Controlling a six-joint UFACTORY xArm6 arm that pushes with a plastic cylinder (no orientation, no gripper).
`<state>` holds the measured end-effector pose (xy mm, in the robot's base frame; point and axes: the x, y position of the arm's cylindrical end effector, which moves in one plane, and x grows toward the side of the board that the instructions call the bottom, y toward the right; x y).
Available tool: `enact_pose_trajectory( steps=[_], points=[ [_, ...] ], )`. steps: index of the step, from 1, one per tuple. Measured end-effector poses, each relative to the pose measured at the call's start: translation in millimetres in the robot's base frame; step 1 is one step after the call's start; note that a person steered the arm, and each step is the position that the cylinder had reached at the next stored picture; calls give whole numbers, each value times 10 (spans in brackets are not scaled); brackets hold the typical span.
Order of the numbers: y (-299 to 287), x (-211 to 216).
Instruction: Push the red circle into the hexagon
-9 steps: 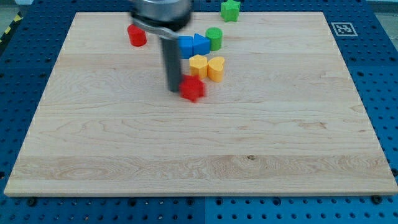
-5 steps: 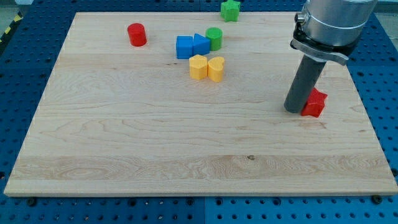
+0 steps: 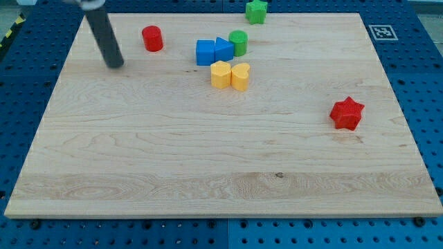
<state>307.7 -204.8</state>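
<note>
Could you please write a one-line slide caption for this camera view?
My tip sits left of the red circle, with the yellow hexagon to the right.

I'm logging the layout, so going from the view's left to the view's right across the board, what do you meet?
my tip → red circle → blue cube → yellow hexagon → yellow heart → green star → red star. The blue triangle and green circle overlap others in left-right position, so they are left out.

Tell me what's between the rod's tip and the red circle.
Nothing: in the camera view, only bare wooden board separates my tip from the red circle, which sits up and to the view's right of it.
</note>
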Motion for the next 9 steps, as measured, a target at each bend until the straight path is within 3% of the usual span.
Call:
enact_pose_trajectory(
  steps=[1,2,4,6,7,9],
  points=[
    [289,-496],
    [604,-638],
    [1545,56],
    [1242,-596],
    [874,-692],
    [764,62]
  ],
)
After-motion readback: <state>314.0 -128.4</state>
